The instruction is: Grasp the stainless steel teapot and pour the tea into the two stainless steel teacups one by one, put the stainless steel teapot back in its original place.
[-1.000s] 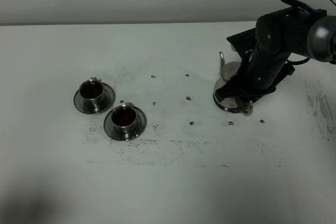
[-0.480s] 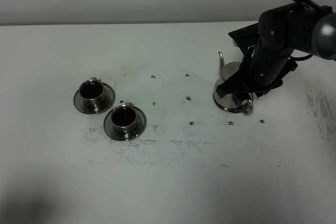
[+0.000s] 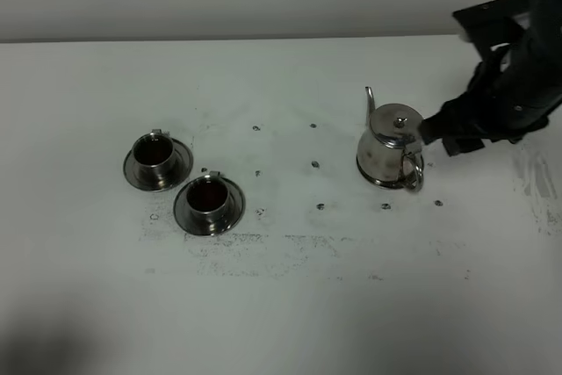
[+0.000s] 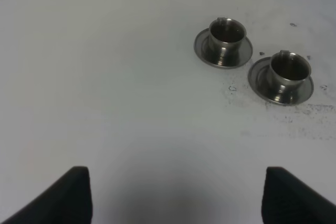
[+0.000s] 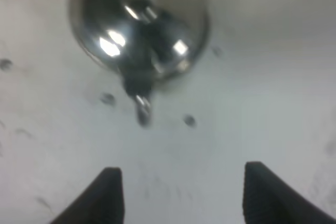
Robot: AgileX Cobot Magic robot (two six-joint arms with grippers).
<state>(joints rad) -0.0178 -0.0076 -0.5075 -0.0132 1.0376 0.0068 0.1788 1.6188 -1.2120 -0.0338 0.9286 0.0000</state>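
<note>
Nearest the front edge of the white, speckled tabletop [image 3: 290, 305] lies bare surface with grey scuff marks, and just beyond it, on the left side, stand two small cylindrical polished steel teacups, each on its own round steel saucer. Of the pair, the nearer teacup [image 3: 209, 201] sits a little right of and in front of the farther teacup [image 3: 156, 159]; their saucers are just beside one another, and both cups show dark reddish-brown tea [image 3: 207, 195] inside. From the left wrist camera the same two cups appear well ahead of the left gripper [image 4: 176, 195], whose two dark fingertips [image 4: 73, 192] stand wide apart with nothing between them. Across the table on the right, well apart from the cups, the shiny bell-shaped stainless steel teapot [image 3: 392, 148] stands upright on the tabletop, its knobbed lid on, its thin curved spout pointing up and away, its loop handle turned toward the front. Beside it to the right, the black right arm [image 3: 509, 85] reaches in from the far right corner, its lower end near the teapot's body. Seen from the right wrist camera, the right gripper [image 5: 178, 192] has its fingers spread and empty, with the blurred teapot lying beyond them and untouched.
</note>
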